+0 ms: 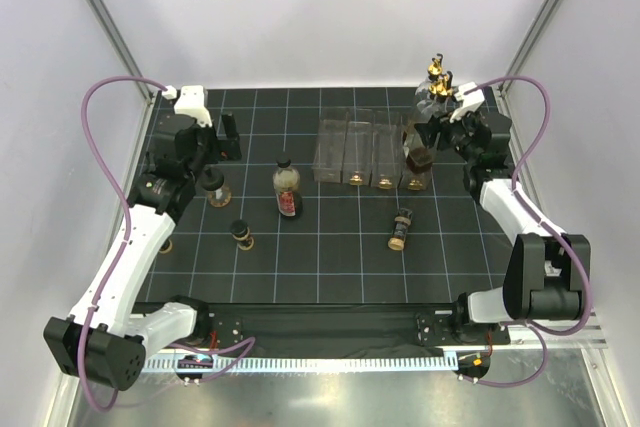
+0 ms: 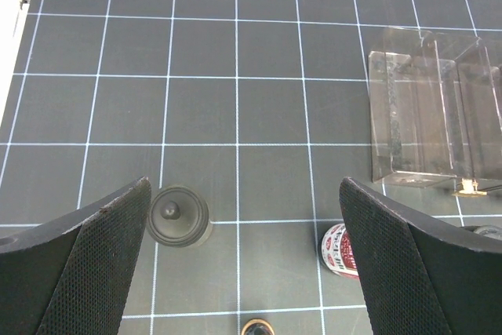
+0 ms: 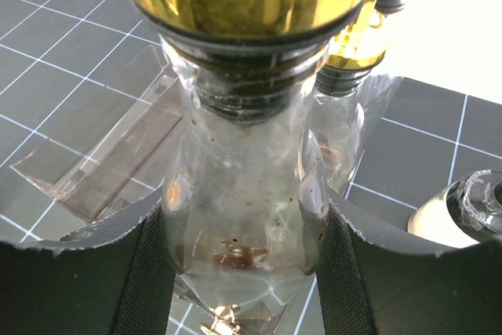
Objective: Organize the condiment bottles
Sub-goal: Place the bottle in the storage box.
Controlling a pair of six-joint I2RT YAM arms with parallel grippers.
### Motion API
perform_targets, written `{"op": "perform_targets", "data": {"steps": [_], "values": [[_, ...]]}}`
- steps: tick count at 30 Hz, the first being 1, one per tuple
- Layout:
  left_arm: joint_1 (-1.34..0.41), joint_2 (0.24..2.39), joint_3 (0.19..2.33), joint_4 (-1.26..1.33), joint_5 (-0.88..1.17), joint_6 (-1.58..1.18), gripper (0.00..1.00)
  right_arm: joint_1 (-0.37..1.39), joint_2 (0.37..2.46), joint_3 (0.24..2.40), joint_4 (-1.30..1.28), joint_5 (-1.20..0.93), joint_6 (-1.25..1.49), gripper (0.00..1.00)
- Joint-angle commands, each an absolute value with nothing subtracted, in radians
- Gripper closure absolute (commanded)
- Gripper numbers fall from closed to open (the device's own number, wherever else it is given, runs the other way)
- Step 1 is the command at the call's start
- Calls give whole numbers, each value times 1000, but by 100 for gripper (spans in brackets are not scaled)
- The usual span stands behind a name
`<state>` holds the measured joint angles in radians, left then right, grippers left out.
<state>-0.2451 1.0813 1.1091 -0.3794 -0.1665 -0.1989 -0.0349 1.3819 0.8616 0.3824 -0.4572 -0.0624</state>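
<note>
1. Left gripper [image 2: 243, 194]: jaws wide apart, holding nothing, above the table [image 1: 330, 267] at 10 o'clock.
2. Black-capped bottle [image 1: 213, 187]: upright at 9 o'clock.
3. Red-labelled bottle [image 1: 287, 187]: upright, just left of centre.
4. Clear rack [image 1: 350, 147]: at 12 o'clock.
5. Brown bottle [image 1: 401, 229]: upright at 4 o'clock.
6. Right gripper [image 3: 243, 260]: clamped on an upright gold-spouted bottle [image 3: 243, 154] at 2 o'clock.

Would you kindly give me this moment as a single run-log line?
left gripper: open, empty, above mat | right gripper: shut on clear gold-spout bottle, by rack
</note>
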Motion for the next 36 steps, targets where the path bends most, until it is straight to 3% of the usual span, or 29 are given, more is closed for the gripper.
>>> {"op": "perform_targets", "data": {"steps": [1, 16, 22, 25, 26, 28, 29, 32, 34, 36], "values": [[-236, 1054, 1121, -376, -147, -202, 0, -34, 1382, 870, 572, -442, -52, 96], [-233, 1020, 1098, -376, -107, -221, 0, -23, 1405, 772, 594, -451, -109, 95], [-233, 1005, 1089, -376, -83, -241, 0, -17, 1414, 750, 543, -465, -159, 79], [-232, 994, 1078, -376, -51, -242, 0, -17, 1398, 739, 514, -476, -189, 65], [-232, 994, 1078, -376, -35, -241, 0, -15, 1391, 736, 508, -482, -196, 53], [-230, 996, 1077, -382, -6, -247, 0, -15, 1368, 730, 480, -486, -218, 41], [-230, 996, 1077, -390, -6, -252, 0, -15, 1358, 726, 466, -486, -224, 28], [-226, 988, 1075, -400, 40, -265, 0, -15, 1316, 726, 425, -476, -247, 8], [-224, 982, 1071, -405, 51, -273, 0, -17, 1278, 726, 402, -468, -264, 0], [-221, 973, 1071, -413, 66, -275, 0, -17, 1252, 735, 351, -463, -288, 0]]}}
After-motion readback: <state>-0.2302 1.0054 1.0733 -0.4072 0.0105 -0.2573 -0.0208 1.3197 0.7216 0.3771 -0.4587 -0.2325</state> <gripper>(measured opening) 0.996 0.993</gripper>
